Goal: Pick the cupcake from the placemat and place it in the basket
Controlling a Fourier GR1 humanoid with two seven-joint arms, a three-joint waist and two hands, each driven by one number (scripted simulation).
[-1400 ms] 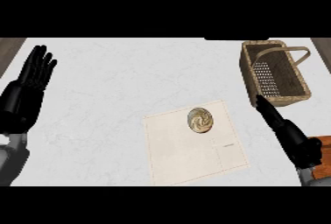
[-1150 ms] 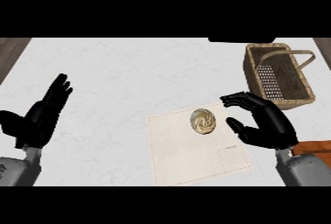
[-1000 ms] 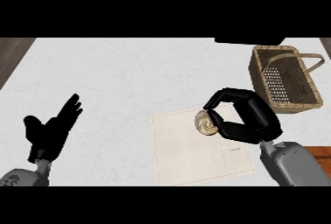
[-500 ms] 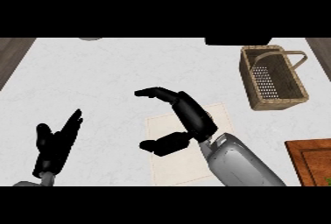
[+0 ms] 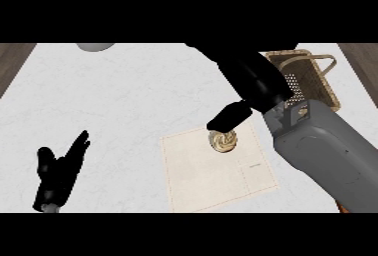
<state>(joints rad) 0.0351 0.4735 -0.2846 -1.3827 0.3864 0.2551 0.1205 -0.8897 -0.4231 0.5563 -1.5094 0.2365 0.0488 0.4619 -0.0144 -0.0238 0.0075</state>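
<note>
The cupcake point(image 5: 224, 141), a pale swirl in a tan wrapper, stands upright near the far edge of the beige placemat point(image 5: 214, 175). My right hand point(image 5: 251, 75) looms large above it, close to the view, its fingers running up and left out of the picture. Its thumb point(image 5: 229, 116) points down just over the cupcake's far side, and the cupcake is not held. The wicker basket point(image 5: 317, 80) stands at the far right, partly hidden behind my right hand and grey forearm point(image 5: 325, 150). My left hand point(image 5: 60, 172) rests open at the lower left, fingers straight.
A grey round object point(image 5: 96, 46) shows at the far edge, cut off by the picture's top. Brown wood borders the white counter at the far left point(image 5: 15, 60) and far right corners. An orange-brown board corner point(image 5: 344, 205) peeks out at the lower right.
My right hand curled by the cupcake, then swung left and up off the placemat; now it stretches high over the counter, thumb above the cupcake. The left hand has sunk to the lower left.
</note>
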